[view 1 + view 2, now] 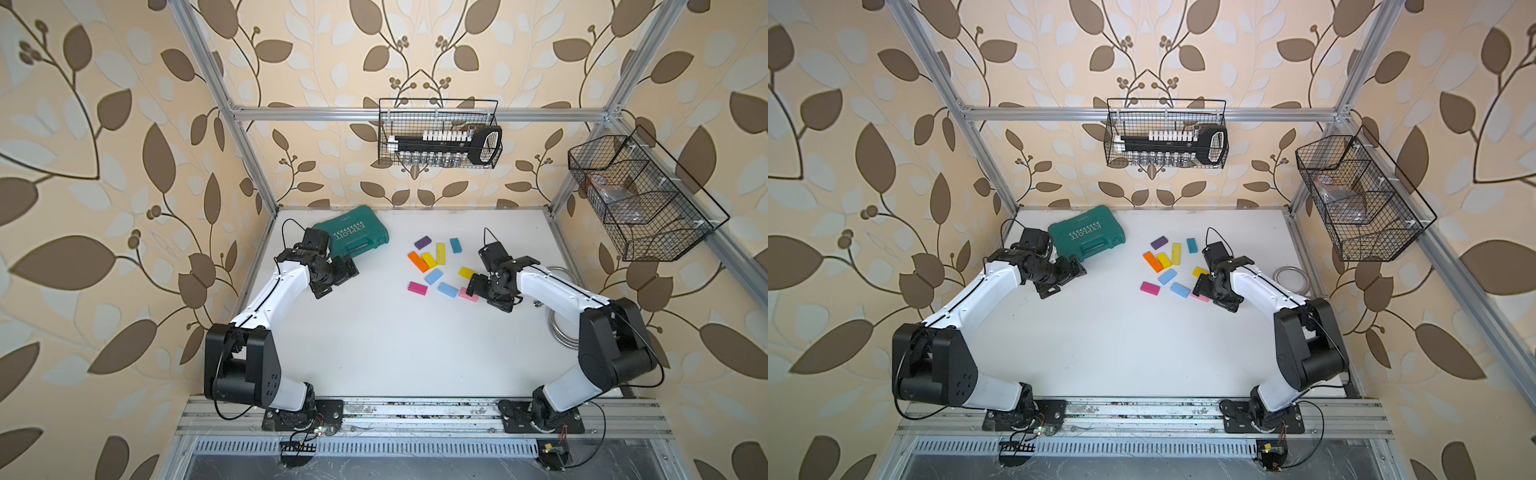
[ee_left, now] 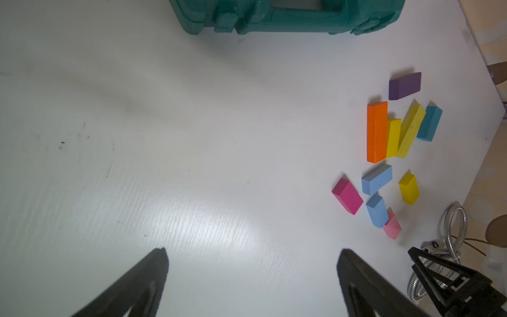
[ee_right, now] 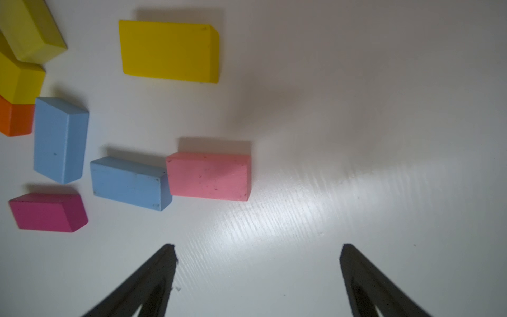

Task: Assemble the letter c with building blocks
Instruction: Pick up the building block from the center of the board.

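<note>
Two grippers, both with fingers spread apart and empty. The right gripper (image 3: 258, 245) hovers just beside the pale pink rectangular block (image 3: 208, 177). The left gripper (image 2: 252, 250) hovers over the bare white tabletop (image 2: 164, 137), near the green plastic case (image 1: 353, 237). Ten flat coloured building blocks (image 1: 434, 276) lie scattered and unassembled.

On the table (image 1: 374, 353), the building blocks (image 1: 433, 276) lie scattered at 1 o'clock from centre. The case (image 1: 351, 241) is at 11 o'clock, well apart from them. The coiled hose (image 2: 463, 222) lies at 3 o'clock, by the edge.
</note>
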`<state>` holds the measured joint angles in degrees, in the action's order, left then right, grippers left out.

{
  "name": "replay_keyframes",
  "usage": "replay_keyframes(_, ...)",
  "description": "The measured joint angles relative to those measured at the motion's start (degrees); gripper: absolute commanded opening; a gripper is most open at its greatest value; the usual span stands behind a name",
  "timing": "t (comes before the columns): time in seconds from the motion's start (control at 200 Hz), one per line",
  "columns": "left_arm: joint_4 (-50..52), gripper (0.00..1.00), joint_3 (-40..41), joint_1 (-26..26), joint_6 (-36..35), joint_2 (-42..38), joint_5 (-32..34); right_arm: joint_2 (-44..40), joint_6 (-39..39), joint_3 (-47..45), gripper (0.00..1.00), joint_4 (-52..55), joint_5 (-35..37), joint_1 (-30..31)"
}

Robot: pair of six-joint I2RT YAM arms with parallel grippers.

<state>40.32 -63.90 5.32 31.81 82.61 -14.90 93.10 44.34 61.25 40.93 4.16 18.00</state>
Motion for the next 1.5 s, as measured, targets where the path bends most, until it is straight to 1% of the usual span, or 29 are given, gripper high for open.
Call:
replay_keyframes(0.185, 0.0, 0.99, 0.0, 0.02, 0.0, 0.0, -0.11, 4.22, 0.22, 3.28, 0.89, -0.2, 0.96, 2.71)
replay_keyframes(0.62, -0.15, 0.99, 0.0, 0.02, 0.09, 0.0, -0.2, 7.87, 0.44, 4.28, 0.88, -0.22, 2.1, 3.8)
replay_keyframes(0.895, -0.87, 0.99, 0.0, 0.02, 0.11, 0.13, -1.11, 10.88, 0.42, 6.43, 0.87, 0.0, 2.97, 4.02)
replay_keyframes(1.045, -1.18, 0.99, 0.0, 0.02, 0.13, 1.42, -1.2, 12.68, 0.2, 8.04, 0.84, 0.2, 3.45, 4.02)
replay_keyframes(1.26, -1.22, 0.99, 0.0, 0.02, 0.13, 1.79, -1.22, 13.9, -0.72, 9.75, 0.7, 0.35, 3.98, 3.82)
replay_keyframes(1.385, -1.4, 0.99, 0.0, 0.02, 0.13, 1.9, -1.2, 13.94, -0.87, 9.77, 0.69, 0.35, 3.96, 3.32)
replay_keyframes(1.505, -1.51, 0.99, 0.0, 0.02, 0.13, 2.01, -1.2, 13.94, -0.92, 9.75, 0.71, 0.09, 3.76, 2.56)
